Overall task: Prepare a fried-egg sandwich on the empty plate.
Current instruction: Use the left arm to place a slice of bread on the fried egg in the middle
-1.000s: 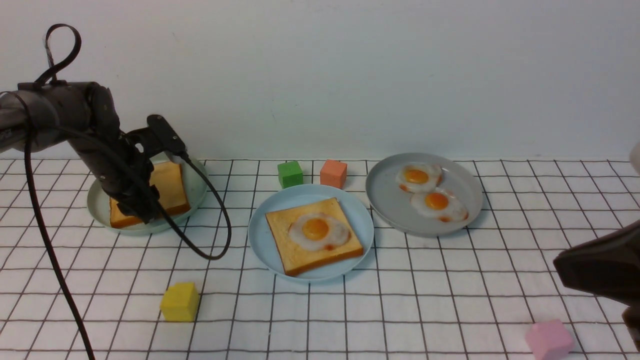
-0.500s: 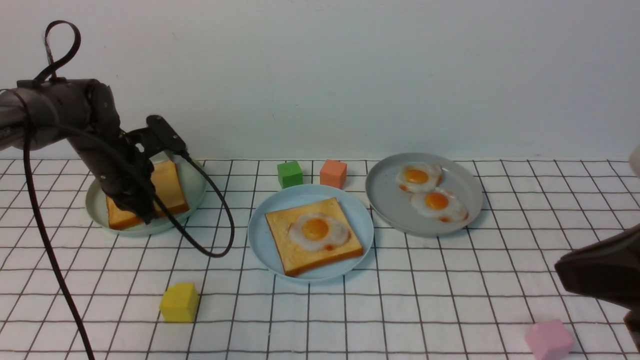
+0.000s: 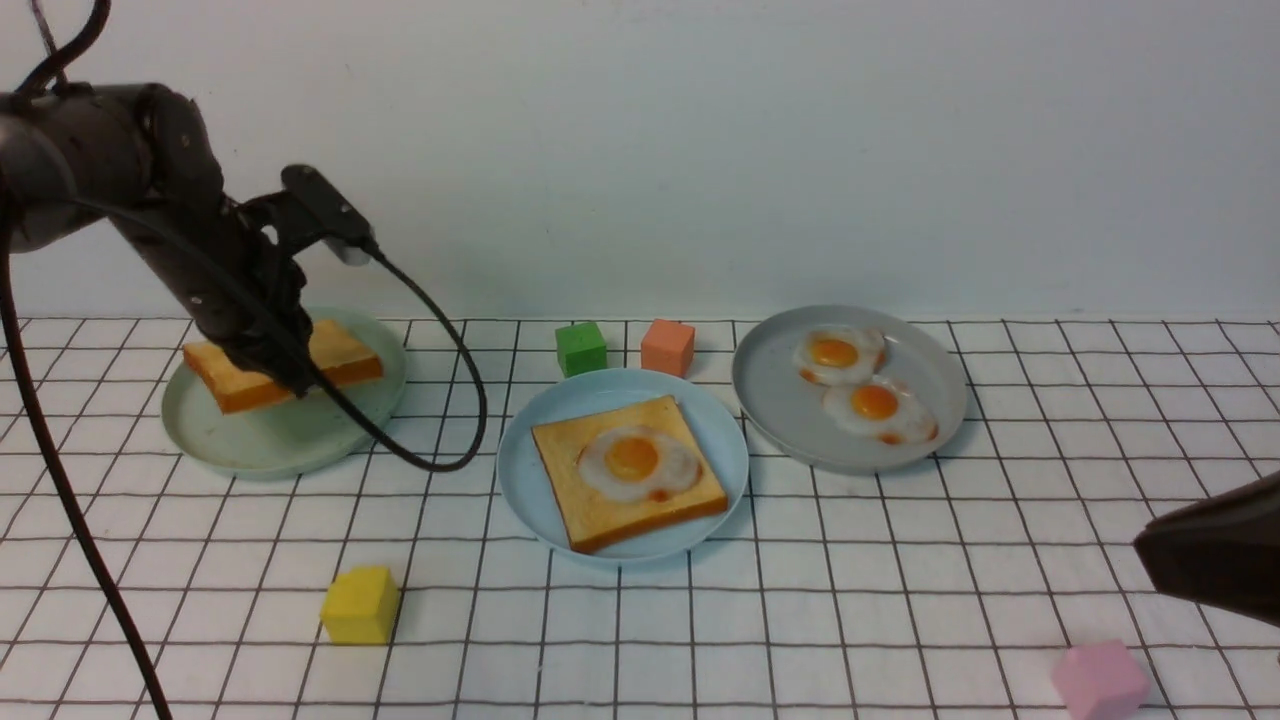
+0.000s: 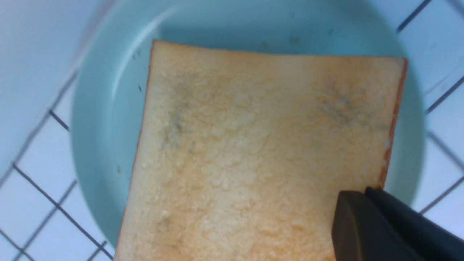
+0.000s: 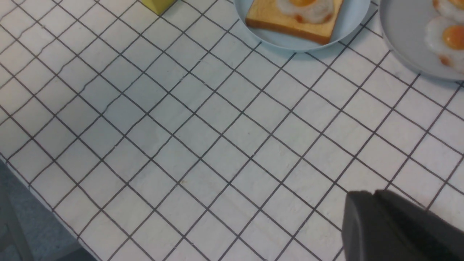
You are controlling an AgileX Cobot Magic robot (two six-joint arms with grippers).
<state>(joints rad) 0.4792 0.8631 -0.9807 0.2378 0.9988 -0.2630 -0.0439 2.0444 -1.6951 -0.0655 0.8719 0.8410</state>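
Observation:
My left gripper (image 3: pixel 283 378) is shut on a golden-brown toast slice (image 3: pixel 340 352) and holds it tilted, lifted above the pale green plate (image 3: pixel 270 440). In the left wrist view the black fingertips (image 4: pixel 357 195) pinch one edge of that toast (image 4: pixel 253 145) over the green plate (image 4: pixel 101 108). The light blue plate (image 3: pixel 520 450) in the middle holds another toast slice (image 3: pixel 580 505) with a fried egg (image 3: pixel 635 460) on top. My right gripper (image 3: pixel 1150 545) hangs at the right edge, its fingers (image 5: pixel 362 197) closed together and empty.
A grey plate (image 3: pixel 780 400) at the back right holds two fried eggs (image 3: pixel 835 352). A green cube (image 3: pixel 580 347) and an orange cube (image 3: pixel 667 346) stand behind the blue plate. A yellow cube (image 3: pixel 360 604) lies front left, a pink cube (image 3: pixel 1098 680) front right.
My left gripper has risen with the toast slice, which came off the green plate and now hangs tilted above it. The right gripper drew back slightly to the right.

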